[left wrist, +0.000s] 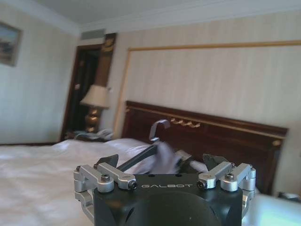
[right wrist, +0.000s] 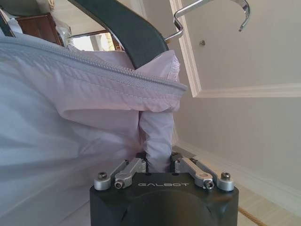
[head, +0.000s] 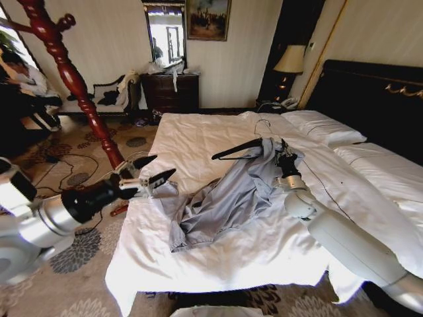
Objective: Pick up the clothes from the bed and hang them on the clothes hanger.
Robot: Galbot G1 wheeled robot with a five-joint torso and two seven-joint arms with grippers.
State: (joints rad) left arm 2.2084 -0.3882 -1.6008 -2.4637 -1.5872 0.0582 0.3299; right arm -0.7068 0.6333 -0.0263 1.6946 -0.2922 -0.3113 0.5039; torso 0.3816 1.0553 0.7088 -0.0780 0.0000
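Clothes point(head: 228, 198) lie partly lifted off the bed point(head: 198, 142), pinched at the collar by the right end effector point(head: 285, 160) with the clothes hanger point(head: 236, 148) inside; left end effector point(head: 153, 177), spread wide, should catch the loose shoulder and draw it over the hanger's free arm

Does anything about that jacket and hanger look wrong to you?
Yes. The jacket hangs lopsided: only one end of the hanger is inside it, the other pokes out bare. The right pincer pinches the fabric while most trails across the bed.
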